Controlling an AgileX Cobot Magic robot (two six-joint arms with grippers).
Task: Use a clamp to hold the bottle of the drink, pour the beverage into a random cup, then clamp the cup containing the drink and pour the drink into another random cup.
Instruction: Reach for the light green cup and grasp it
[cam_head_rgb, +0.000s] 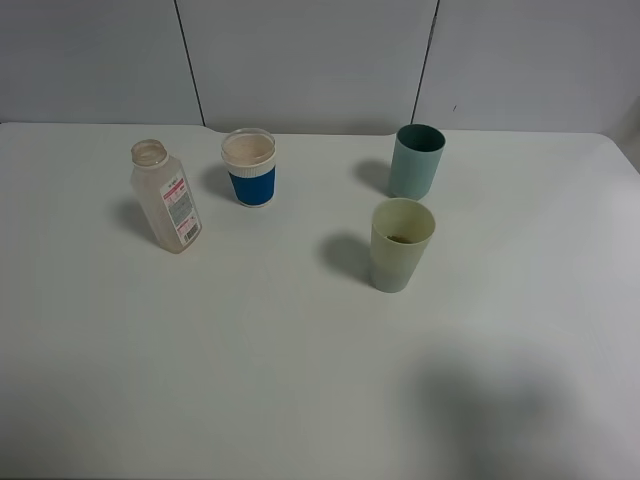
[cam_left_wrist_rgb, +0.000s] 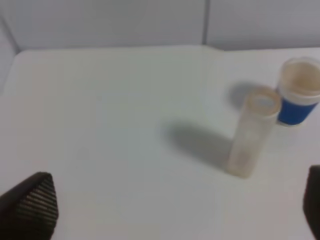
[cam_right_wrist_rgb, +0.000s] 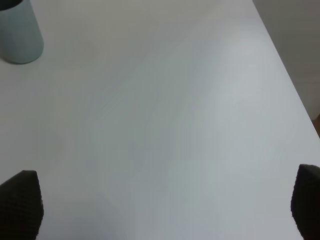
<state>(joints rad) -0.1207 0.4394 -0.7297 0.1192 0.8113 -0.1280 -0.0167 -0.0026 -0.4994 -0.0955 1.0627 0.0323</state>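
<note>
1. Nearest the high camera, the pale yellow-green tumbler (cam_head_rgb: 402, 245) stands upright, right of the table's (cam_head_rgb: 300, 400) middle, with a dark brown patch of beverage (cam_head_rgb: 403, 238) low inside.
2. Behind it, near but apart, stands the teal cup (cam_head_rgb: 415, 160). The bottle (cam_head_rgb: 166, 196), uncapped and seemingly empty, stands well left.
3. Left gripper (cam_left_wrist_rgb: 170, 205) and right gripper (cam_right_wrist_rgb: 164, 202) hang with jaws spread wide, holding nothing.
4. The tumbler's long axis is vertical, so it likely needs a sideways clasp. The right arm is probably nearer, though its wrist view shows only the teal cup.
</note>
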